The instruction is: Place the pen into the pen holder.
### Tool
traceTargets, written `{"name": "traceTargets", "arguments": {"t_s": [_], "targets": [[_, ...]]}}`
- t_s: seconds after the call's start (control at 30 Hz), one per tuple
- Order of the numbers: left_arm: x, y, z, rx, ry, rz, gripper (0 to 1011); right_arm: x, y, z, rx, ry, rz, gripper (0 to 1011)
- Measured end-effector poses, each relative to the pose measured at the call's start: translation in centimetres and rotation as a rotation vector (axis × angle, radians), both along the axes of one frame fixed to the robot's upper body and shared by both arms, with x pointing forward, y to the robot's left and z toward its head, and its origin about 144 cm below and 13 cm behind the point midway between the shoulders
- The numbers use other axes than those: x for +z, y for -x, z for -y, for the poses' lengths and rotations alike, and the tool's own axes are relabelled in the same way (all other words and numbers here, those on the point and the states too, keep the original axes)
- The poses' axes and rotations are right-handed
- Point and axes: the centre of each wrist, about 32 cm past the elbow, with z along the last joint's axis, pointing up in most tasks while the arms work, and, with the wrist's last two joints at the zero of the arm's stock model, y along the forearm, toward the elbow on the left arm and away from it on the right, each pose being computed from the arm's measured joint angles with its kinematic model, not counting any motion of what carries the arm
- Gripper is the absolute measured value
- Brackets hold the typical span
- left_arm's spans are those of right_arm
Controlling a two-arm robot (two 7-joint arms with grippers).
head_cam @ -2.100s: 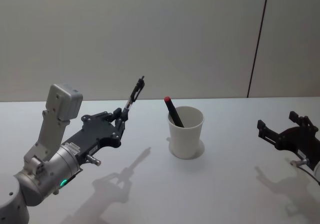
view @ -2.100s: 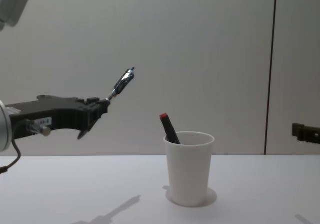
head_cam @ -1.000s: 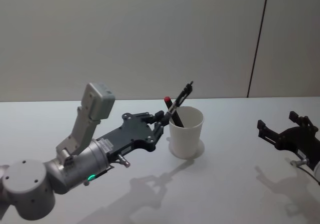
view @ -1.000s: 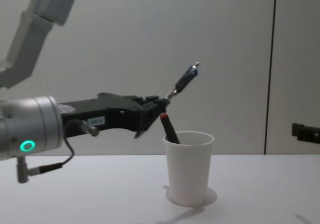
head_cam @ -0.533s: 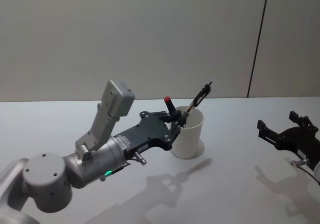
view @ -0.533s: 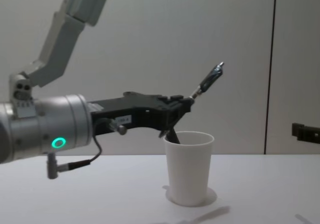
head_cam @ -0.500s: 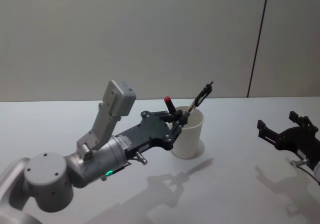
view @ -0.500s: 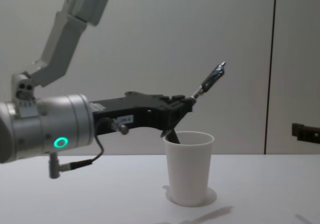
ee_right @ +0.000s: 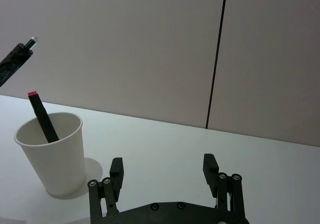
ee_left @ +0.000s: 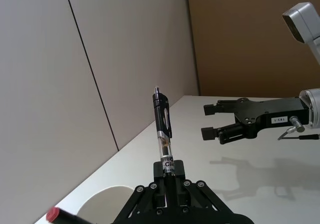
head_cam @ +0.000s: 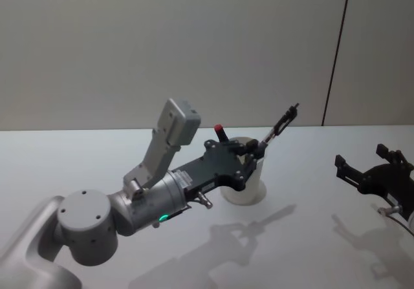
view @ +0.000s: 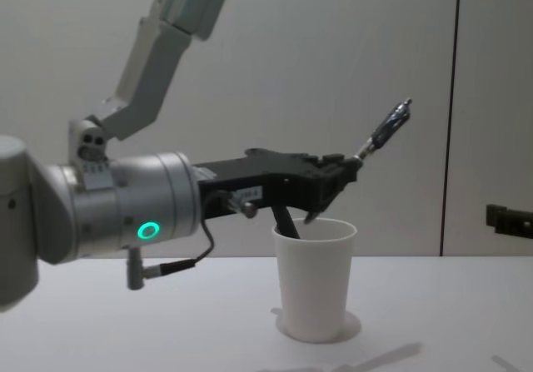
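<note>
A black and clear pen [head_cam: 279, 128] [view: 383, 135] [ee_left: 163, 134] slants up and to the right, its lower end pinched in my left gripper [head_cam: 259, 148] [view: 350, 166] [ee_left: 168, 176]. That gripper hovers just above the rim of the pen holder [view: 315, 285] [head_cam: 249, 187] [ee_right: 52, 154], a white paper cup. The pen's upper end [ee_right: 12, 61] reaches past the cup's right side. My right gripper [head_cam: 372, 166] [ee_right: 164, 166] [ee_left: 215, 121] stays open and idle at the far right, low over the table.
A black marker with a red cap [head_cam: 219, 130] [view: 285, 222] [ee_right: 42, 118] leans inside the cup toward its left side. The white table [view: 433, 322] ends at a grey wall behind it.
My left arm has carried the pen to the right, from well left of the cup to just past its right edge, higher than the rim. The right arm has not moved.
</note>
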Motion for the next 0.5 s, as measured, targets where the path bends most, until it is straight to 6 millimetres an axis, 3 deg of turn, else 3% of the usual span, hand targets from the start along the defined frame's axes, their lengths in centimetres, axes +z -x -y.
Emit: {"name": "traceTargets", "arguments": {"t_s": [0.5], "targets": [[0.1,-0.4,2.7,-0.038,0.005,-0.007,126,0.0,0.0,0.0,0.0,0.0,0.0,1001]]}}
